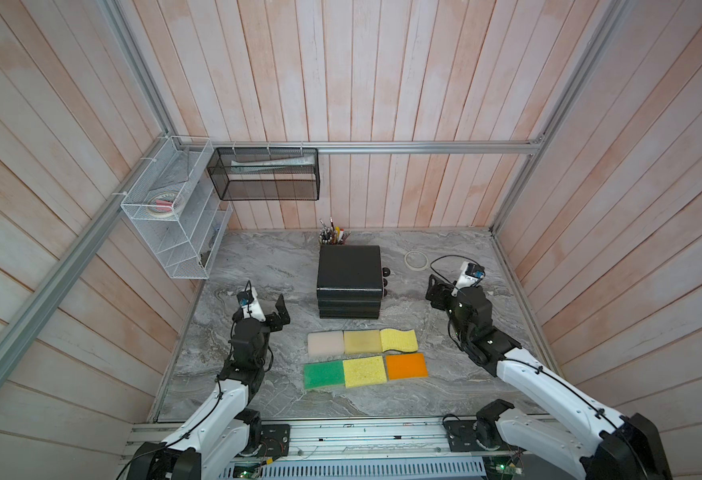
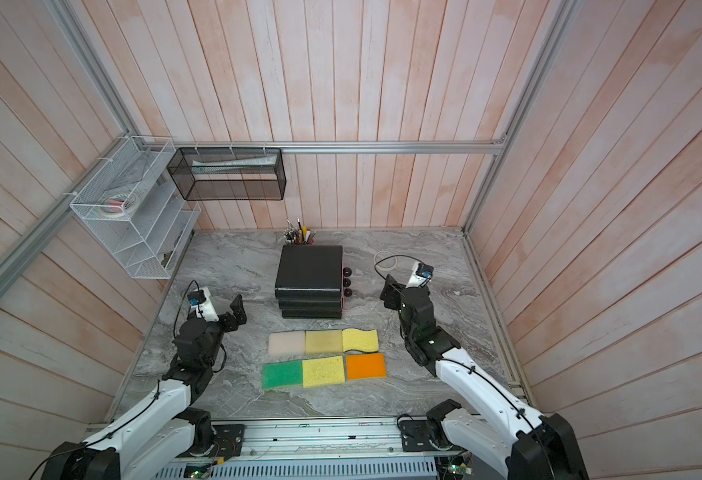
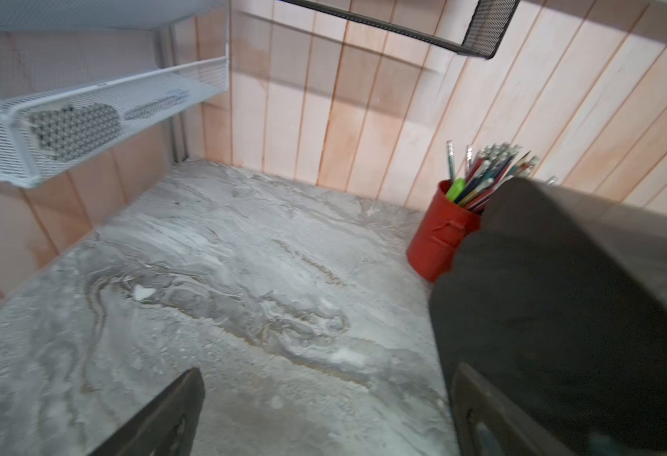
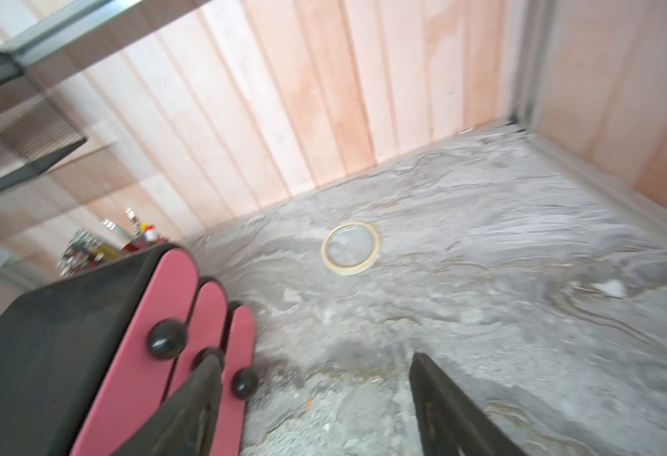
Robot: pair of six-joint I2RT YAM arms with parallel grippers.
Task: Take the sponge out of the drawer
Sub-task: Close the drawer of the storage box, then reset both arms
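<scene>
drawer knobs (image 1: 384, 283) sit close at 9 o'clock off the wide, empty right claw (image 1: 431, 291); left claw (image 3: 328, 371), also wide, is farther

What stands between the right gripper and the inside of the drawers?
The three pink fronts: all drawers are shut, so their contents are hidden. The right gripper is open beside the knobs, with only bare table between them.
</scene>
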